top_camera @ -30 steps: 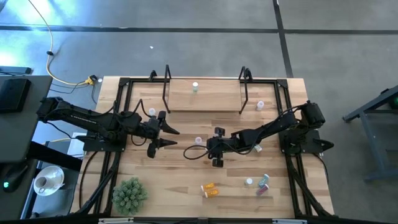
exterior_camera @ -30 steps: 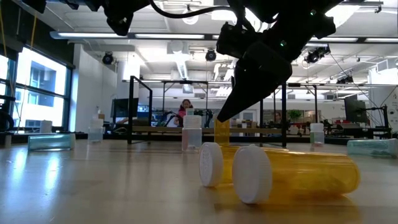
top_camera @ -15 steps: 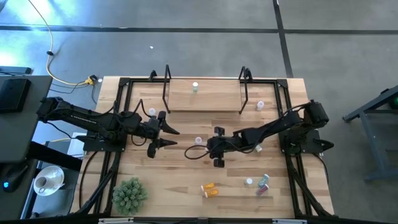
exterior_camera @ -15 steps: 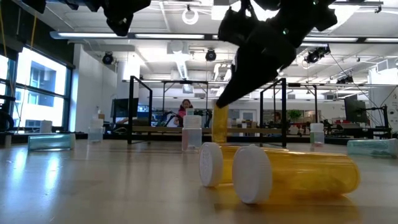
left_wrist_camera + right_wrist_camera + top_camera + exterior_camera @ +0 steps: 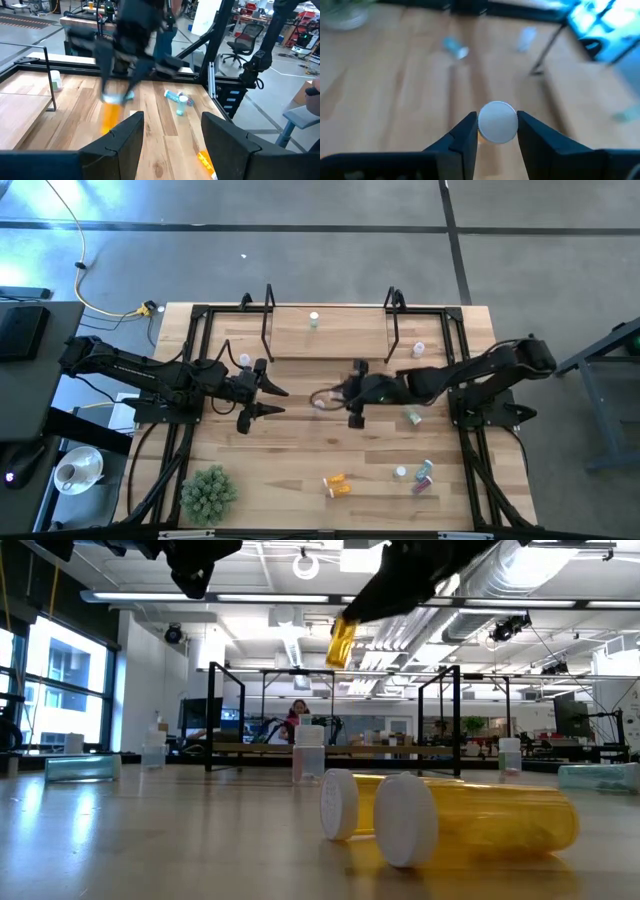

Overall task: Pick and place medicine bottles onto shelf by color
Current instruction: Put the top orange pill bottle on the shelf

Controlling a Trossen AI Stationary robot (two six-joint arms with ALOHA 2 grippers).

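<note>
Low view: right gripper [image 5: 352, 618] holds orange bottle [image 5: 341, 643] aloft.

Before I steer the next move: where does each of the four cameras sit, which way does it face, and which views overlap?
High view: overhead, straight down on the light-wood shelf with black end frames; both arms show.
Low view: tabletop height, level toward the room; two lying orange pill bottles up close, an arm overhead.
Left wrist view: past the open left gripper, facing the right arm.
Right wrist view: down past the right gripper, shut on a white-capped orange bottle.
Shared: that lifted bottle also shows in the low and left wrist views.
</note>
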